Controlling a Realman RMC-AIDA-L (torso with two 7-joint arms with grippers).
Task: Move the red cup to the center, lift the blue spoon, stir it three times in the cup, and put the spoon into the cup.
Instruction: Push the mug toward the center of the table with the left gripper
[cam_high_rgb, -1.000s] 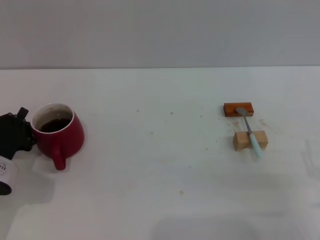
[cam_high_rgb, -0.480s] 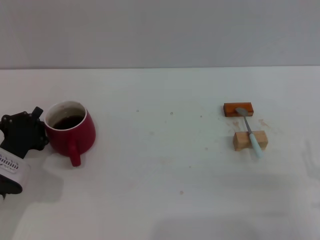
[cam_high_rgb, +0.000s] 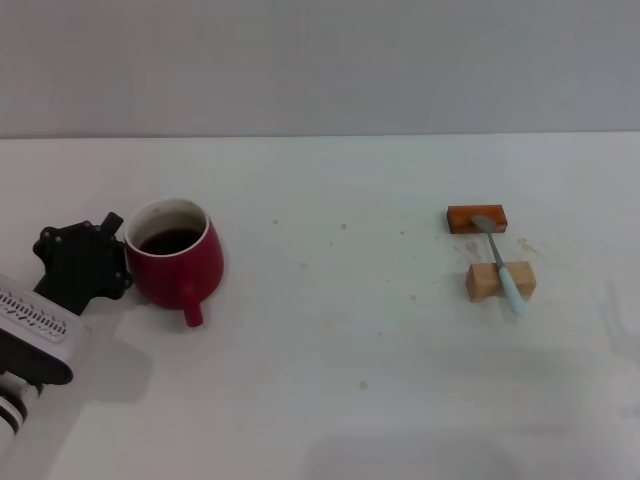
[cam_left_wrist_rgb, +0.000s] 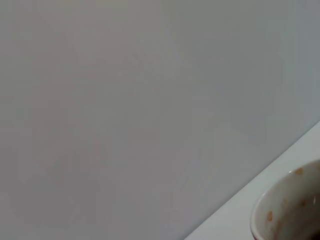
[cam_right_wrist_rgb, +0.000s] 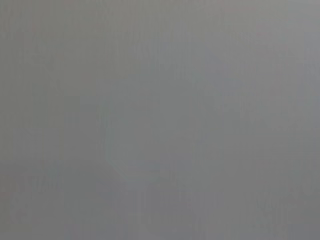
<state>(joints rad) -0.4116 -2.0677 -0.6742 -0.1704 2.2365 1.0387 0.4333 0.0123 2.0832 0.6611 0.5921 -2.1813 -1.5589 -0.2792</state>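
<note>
Presently the left gripper (cam_high_rgb: 118, 262) sits pressed against the far-left side of the squat, rounded dark-red ceramic cup (cam_high_rgb: 178, 258), on the left part of the white desk (cam_high_rgb: 330, 340); I cannot tell from these views whether its fingers are clamped on the cup's wall or merely touching it. The step in hand looks to be pushing the cup toward the centre of the desk, and it is only partway there. To do it well, the move should be slow and level: the cup holds dark liquid well below its white inner rim, so a jerk or a tilt could slop it over. The cup ought to stay upright and stop well short of the spoon's rest, leaving room for the other arm. The cup's single loop handle points toward the robot, and the left wrist view catches a piece of its white, speckled inside (cam_left_wrist_rgb: 292, 210). The small slim spoon with a pale-blue handle and grey metal bowl (cam_high_rgb: 500, 265) lies well apart on the right, bridging two small blocks: its bowl on the orange-brown block (cam_high_rgb: 477, 218), its handle across the tan wooden block (cam_high_rgb: 500, 281), the tip overhanging toward the robot. The right gripper does not appear in any view.
</note>
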